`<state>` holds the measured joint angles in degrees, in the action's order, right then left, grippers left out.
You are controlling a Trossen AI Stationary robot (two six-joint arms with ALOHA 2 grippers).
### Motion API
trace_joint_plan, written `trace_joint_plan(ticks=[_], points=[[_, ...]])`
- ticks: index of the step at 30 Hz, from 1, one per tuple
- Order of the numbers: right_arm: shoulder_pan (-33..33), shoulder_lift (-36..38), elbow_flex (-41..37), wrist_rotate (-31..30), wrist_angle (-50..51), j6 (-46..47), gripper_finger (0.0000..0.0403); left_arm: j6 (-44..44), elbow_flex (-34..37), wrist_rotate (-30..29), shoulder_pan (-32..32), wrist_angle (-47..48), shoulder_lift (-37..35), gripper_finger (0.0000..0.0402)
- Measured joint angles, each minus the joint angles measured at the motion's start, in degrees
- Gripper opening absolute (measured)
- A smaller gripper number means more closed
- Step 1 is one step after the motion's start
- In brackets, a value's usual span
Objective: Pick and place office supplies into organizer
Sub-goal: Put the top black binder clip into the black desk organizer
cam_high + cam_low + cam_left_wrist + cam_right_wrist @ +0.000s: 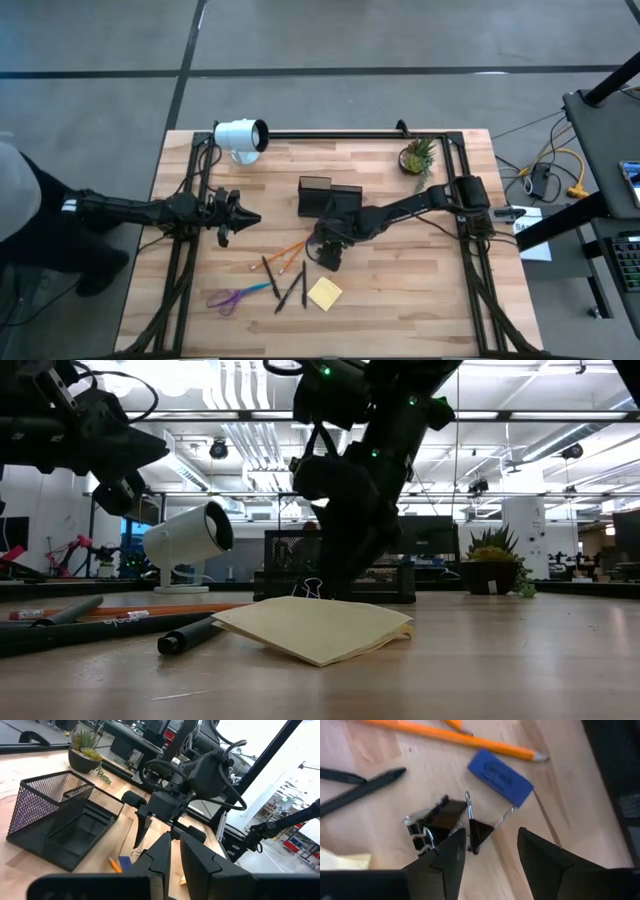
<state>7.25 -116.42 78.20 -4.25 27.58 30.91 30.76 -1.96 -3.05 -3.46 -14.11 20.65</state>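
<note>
So I've got the right gripper (487, 855) hanging just above the tabletop, fingers spread apart with nothing between them. Right under it in the right wrist view is a pair of black binder clips (447, 820) lying on the wood, wire handles sticking out. They sit mostly off toward one finger, not centred in the gap, so I'd judge the gripper needs a small sideways nudge before it drops. The clips' wire loops point toward the blue eraser (501, 776), which lies just beside them, with an orange pencil (455, 739) a bit past that.

From the high view, the right gripper (328, 252) is clearly the nearer one. It sits just in front of the black mesh organizer (328, 196), so the carry afterwards looks short. The left gripper (232, 215) is parked well off to the side, fingers closed on nothing.

Rest of the supplies are still out on the table: yellow sticky-note pad (324, 292), scissors (236, 296), black pens (292, 290). Organizer compartments look empty in the left wrist view (65, 820).
</note>
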Motion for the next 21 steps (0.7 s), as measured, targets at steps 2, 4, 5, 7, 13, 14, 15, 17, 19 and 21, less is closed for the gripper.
trace_joint_plan(ticks=[2,4,5,7,13,14,15,17,19,21], points=[[-0.1,0.0,0.0,-0.1,-0.5,-0.2,0.0166,0.0,0.0,0.0,0.0,0.1,0.1,0.0027],[-0.3,0.0,0.0,-0.2,-0.7,-0.8,0.0166,0.0,0.0,0.0,0.0,0.1,0.0,0.0027],[-0.3,0.0,0.0,-0.2,-0.7,-0.9,0.0166,0.0,0.0,0.0,0.0,0.1,0.1,0.0027],[-0.3,0.0,0.0,-0.2,-0.8,-0.9,0.0166,0.0,0.0,0.0,0.0,0.1,0.1,0.0027],[-0.4,0.0,-0.4,-0.2,-1.5,-1.1,0.0166,0.0,0.0,-0.3,0.0,0.1,0.2,0.0027],[-0.4,0.0,-0.7,-0.3,-1.5,-1.1,0.0166,0.0,0.0,-0.3,0.0,0.1,0.2,0.0027],[-0.4,0.0,-0.9,-0.3,-1.4,-1.1,0.0166,0.0,0.0,-0.3,0.0,0.1,0.2,0.0027],[-0.4,-0.1,-1.2,-0.3,-1.5,-1.1,0.0166,0.0,0.0,-0.4,0.0,0.1,0.2,0.0027],[-0.5,-0.1,-1.4,-0.3,-1.5,-1.1,0.0162,-0.1,0.0,-0.5,0.0,0.1,0.3,0.0027],[-0.6,-0.1,-1.7,-0.3,-1.4,-1.1,0.0151,-0.1,0.0,-0.7,0.0,0.1,0.3,0.0027]])
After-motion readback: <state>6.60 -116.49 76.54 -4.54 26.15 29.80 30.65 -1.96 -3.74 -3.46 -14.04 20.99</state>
